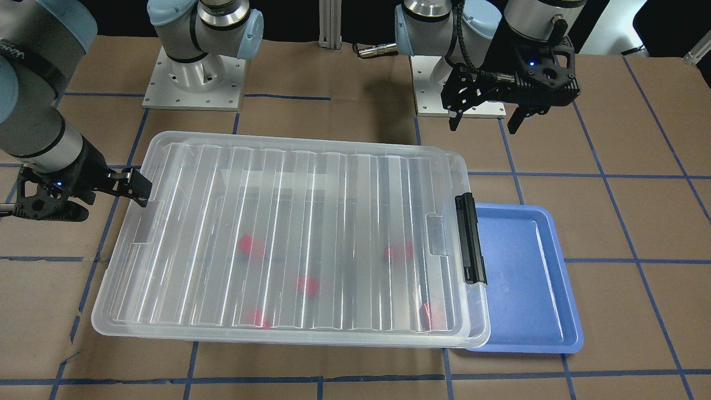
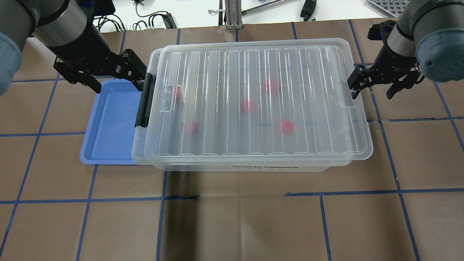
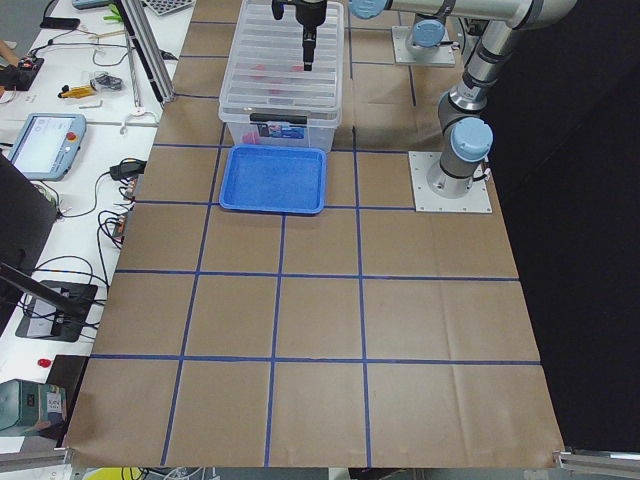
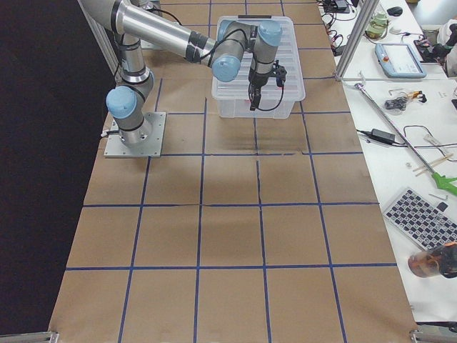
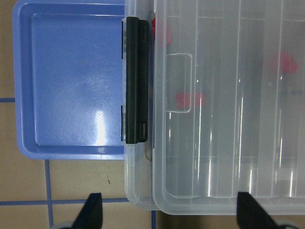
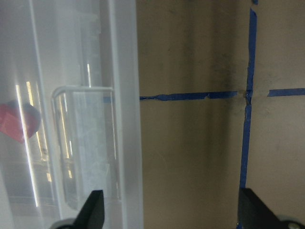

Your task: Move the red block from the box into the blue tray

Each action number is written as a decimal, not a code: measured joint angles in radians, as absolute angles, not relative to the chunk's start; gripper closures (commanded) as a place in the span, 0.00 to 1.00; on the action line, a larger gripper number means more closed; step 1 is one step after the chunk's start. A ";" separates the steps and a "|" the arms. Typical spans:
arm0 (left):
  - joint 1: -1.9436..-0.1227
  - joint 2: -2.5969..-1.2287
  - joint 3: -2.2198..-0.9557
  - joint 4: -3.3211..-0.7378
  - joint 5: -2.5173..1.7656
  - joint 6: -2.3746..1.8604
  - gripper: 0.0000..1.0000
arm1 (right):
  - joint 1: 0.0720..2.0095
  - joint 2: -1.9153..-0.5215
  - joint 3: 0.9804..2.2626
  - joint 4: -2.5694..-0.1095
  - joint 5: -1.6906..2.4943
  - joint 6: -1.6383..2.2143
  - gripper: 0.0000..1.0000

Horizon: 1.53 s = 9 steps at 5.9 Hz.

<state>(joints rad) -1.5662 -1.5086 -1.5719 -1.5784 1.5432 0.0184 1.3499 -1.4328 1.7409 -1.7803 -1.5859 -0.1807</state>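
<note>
Pincers both spread open, empty. The left pincer point(image 2: 117, 86) hangs by the black latch point(image 2: 144, 101) at frame left (latch runs top-to-bottom); the right pincer point(image 2: 372, 95) is off the box point(image 2: 253, 167) at its right end. The red blocks point(image 2: 286, 127) lie inside under the partly slid-off lid, right of the blue tray point(image 2: 108, 137).

Overhead, front views opposed, share box point(image 2: 224, 145); wrist cams close, seemingly straight down.

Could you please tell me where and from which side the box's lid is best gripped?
Grip the lid by the overhanging rim of its short end beside the right end effector, from outside that end, one finger above the lip, one below. The other end carries the black latch bar.
</note>
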 measured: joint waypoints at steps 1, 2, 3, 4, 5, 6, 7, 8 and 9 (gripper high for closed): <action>-1.567 -1.507 -1.575 -1.578 1.544 0.018 0.02 | 1.350 -1.433 1.747 -1.784 -1.588 -0.183 0.00; -1.567 -1.506 -1.578 -1.578 1.544 0.018 0.02 | 1.349 -1.431 1.751 -1.789 -1.591 -0.195 0.00; -1.567 -1.506 -1.578 -1.578 1.544 0.018 0.02 | 1.349 -1.428 1.753 -1.793 -1.593 -0.210 0.00; -1.566 -1.507 -1.576 -1.578 1.544 0.018 0.02 | 1.347 -1.423 1.754 -1.798 -1.595 -0.220 0.00; -1.566 -1.507 -1.576 -1.578 1.543 0.018 0.02 | 1.345 -1.421 1.754 -1.808 -1.600 -0.235 0.00; -1.566 -1.506 -1.575 -1.578 1.543 0.019 0.02 | 1.338 -1.420 1.754 -1.820 -1.613 -0.257 0.00; -1.565 -1.507 -1.573 -1.578 1.543 0.019 0.02 | 1.326 -1.419 1.754 -1.827 -1.626 -0.279 0.00; -1.565 -1.505 -1.575 -1.578 1.543 0.019 0.02 | 1.314 -1.419 1.754 -1.831 -1.631 -0.298 0.00; -1.565 -1.502 -1.578 -1.578 1.544 0.020 0.02 | 1.303 -1.418 1.754 -1.837 -1.632 -0.318 0.00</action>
<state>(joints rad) -1.5650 -1.5022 -1.5777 -1.5785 1.5436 0.0197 1.3032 -1.4183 1.7538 -1.8372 -1.6322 -0.3178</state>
